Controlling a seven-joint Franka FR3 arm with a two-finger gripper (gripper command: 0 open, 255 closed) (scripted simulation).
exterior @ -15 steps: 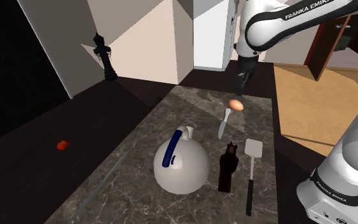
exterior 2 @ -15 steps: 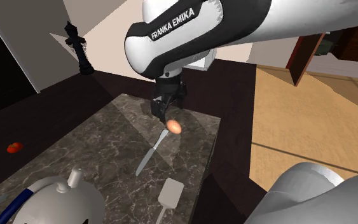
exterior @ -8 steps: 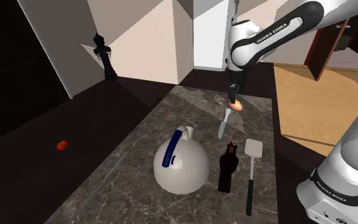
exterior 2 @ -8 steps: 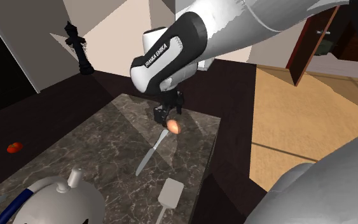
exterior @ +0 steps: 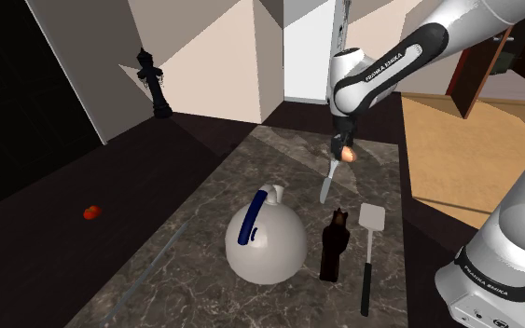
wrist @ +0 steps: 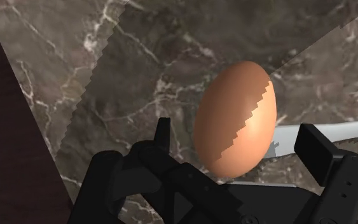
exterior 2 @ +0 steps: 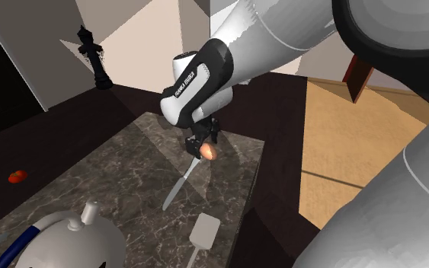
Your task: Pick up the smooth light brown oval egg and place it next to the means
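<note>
A smooth light brown egg (wrist: 238, 121) lies on the dark marble counter (exterior: 279, 158) near its far end, also seen as the egg (exterior: 349, 155) and the egg (exterior 2: 209, 152). My black gripper (wrist: 241, 145) is lowered over it, one finger (wrist: 163, 137) on each side with a gap to the shell, so it is open. From the outside, the gripper (exterior: 340, 149) and gripper (exterior 2: 197, 143) sit right at the egg. A silver knife (exterior: 328, 182) lies just in front of the egg, its handle beside the egg.
A white kettle with a blue handle (exterior: 265, 240), a dark bottle (exterior: 333, 247) and a spatula (exterior: 370, 244) stand nearer the stand. A black chess piece (exterior: 155, 84) and a small red thing (exterior: 90, 212) lie off the counter. The counter's right edge (exterior 2: 254, 190) drops to a wooden floor.
The arm has come down and the gripper has dropped from above the egg to around it. The egg has stayed in its place on the counter.
</note>
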